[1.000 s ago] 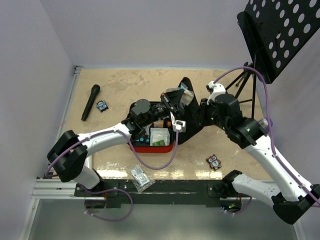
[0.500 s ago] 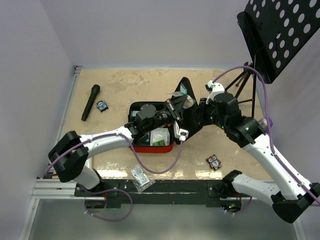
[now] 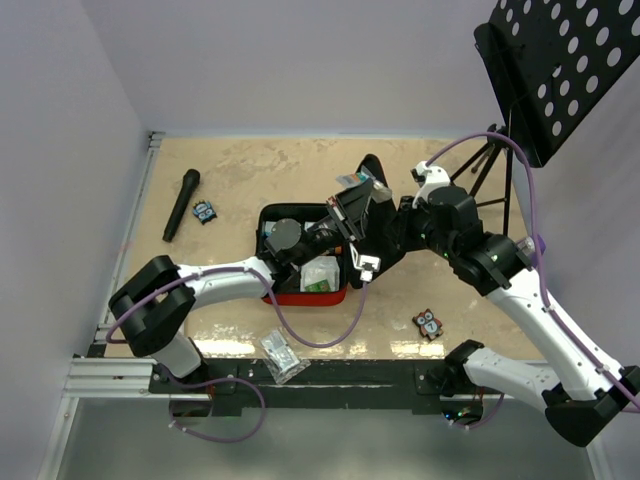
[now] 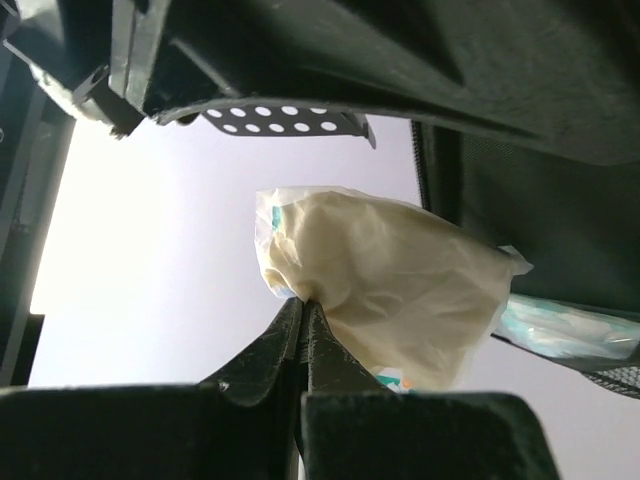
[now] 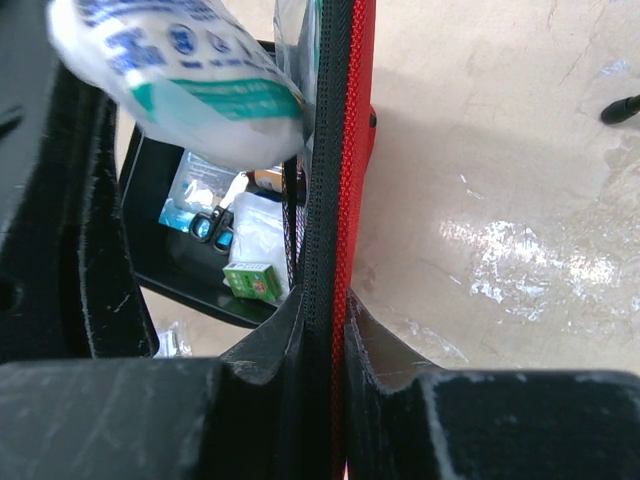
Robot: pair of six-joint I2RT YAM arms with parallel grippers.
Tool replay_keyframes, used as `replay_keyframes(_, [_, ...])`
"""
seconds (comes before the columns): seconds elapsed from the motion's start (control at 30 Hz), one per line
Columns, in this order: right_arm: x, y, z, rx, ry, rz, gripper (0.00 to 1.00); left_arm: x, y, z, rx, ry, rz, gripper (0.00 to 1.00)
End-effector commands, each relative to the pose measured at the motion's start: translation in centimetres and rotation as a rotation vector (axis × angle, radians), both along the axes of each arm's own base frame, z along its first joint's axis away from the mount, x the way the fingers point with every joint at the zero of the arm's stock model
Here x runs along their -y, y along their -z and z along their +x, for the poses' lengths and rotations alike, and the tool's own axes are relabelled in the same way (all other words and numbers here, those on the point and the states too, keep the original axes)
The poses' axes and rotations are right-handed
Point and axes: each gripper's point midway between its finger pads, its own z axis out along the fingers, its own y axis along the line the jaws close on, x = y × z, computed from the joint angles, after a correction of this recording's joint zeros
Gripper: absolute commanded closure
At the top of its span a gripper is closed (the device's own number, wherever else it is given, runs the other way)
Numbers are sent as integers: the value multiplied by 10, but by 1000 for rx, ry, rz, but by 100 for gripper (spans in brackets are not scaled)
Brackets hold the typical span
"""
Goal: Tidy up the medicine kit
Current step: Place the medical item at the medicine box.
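Arms (image 3: 230, 275) hide much of medicine kit (image 3: 300, 297); left pincer (image 4: 303, 310) pinches packet (image 4: 390, 290).

The top camera looks down from above the near edge of the bench (image 3: 250, 170). Both wrist cameras sit close at the medicine kit (image 3: 305, 297), left facing upward, right downward.

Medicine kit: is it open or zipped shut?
The medicine kit is open: the right end effector grips its raised lid, and scissors show inside.
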Motion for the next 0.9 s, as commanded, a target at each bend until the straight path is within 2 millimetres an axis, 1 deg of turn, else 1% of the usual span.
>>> replay_keyframes(0.0, [-3, -7, -2, 21, 1, 41, 74, -12, -30, -8, 62, 25, -135, 100])
replay_keyframes(0.03, [-2, -6, -3, 18, 7, 44, 68, -12, -31, -9, 64, 26, -137, 100])
replay_keyframes(0.1, [0, -6, -5, 16, 19, 49, 61, -11, -30, -8, 67, 32, -135, 100])
replay_keyframes(0.13, [2, -7, -5, 17, 26, 49, 60, -10, -32, -8, 72, 33, -136, 100])
replay_keyframes(0.17, [4, -8, -6, 17, 33, 49, 59, -8, -30, -8, 73, 37, -124, 100])
replay_keyframes(0.27, [10, -10, -9, 21, 54, 49, 58, -4, -23, -8, 73, 44, -101, 100])
replay_keyframes(0.37, [14, -8, -12, 21, 65, 50, 60, 0, -16, -6, 67, 49, -85, 100])
replay_keyframes(0.43, [14, -4, -14, 7, 67, 47, 60, 3, -10, -7, 60, 57, -75, 100])
replay_keyframes(0.67, [16, -6, -21, 5, 57, 62, 60, 12, 4, -5, 62, 70, -36, 100])
replay_keyframes(0.77, [14, -4, -21, 1, 48, 66, 60, 20, 12, -3, 86, 65, 17, 100])
replay_keyframes(0.87, [15, -3, -21, -1, 50, 58, 60, 27, 25, -2, 106, 58, 86, 100])
